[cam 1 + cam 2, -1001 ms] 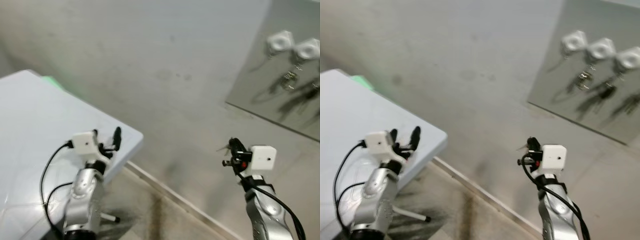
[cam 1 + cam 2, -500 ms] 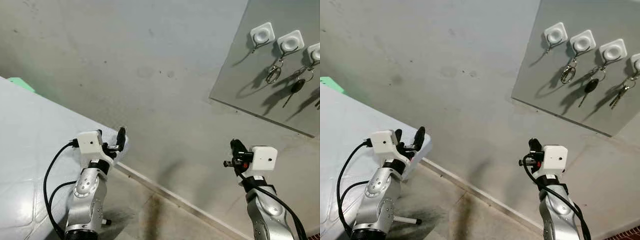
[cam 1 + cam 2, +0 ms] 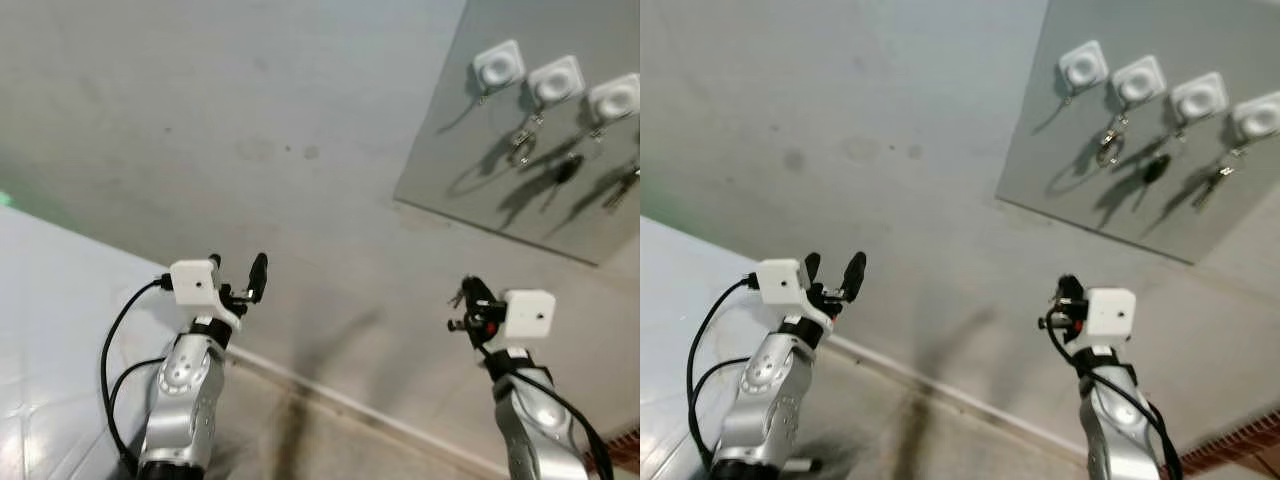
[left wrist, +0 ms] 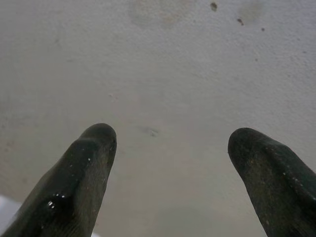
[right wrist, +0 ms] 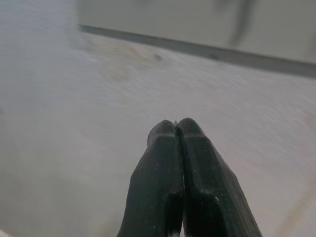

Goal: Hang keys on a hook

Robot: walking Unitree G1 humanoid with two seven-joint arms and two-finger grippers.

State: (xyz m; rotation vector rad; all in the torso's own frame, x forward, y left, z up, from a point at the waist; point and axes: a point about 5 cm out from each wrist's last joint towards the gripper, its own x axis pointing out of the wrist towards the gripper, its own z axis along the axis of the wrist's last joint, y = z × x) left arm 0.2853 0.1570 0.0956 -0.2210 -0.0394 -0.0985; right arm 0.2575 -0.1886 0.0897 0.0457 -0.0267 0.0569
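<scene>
A grey board (image 3: 1160, 215) hangs on the wall at the upper right and carries a row of white square hooks. The leftmost hook (image 3: 1083, 64) is bare. A key ring (image 3: 1107, 150), a black key (image 3: 1155, 168) and a bunch of keys (image 3: 1210, 180) hang from the hooks beside it. My right gripper (image 3: 470, 288) points upward well below the board, and its fingers (image 5: 176, 148) are shut tight together. A small pale sliver (image 3: 455, 296) juts out beside them; I cannot tell if it is a key. My left gripper (image 3: 237, 270) is open and holds nothing.
A white table (image 3: 50, 340) fills the lower left, close beside my left arm. A pale strip (image 3: 350, 405) runs where the grey wall meets the floor. Red brick (image 3: 1230, 450) shows at the bottom right corner.
The whole picture has shifted: the board sits further left and more of its hooks are in view, while the table's corner has slid out. Both grippers have moved and turned.
</scene>
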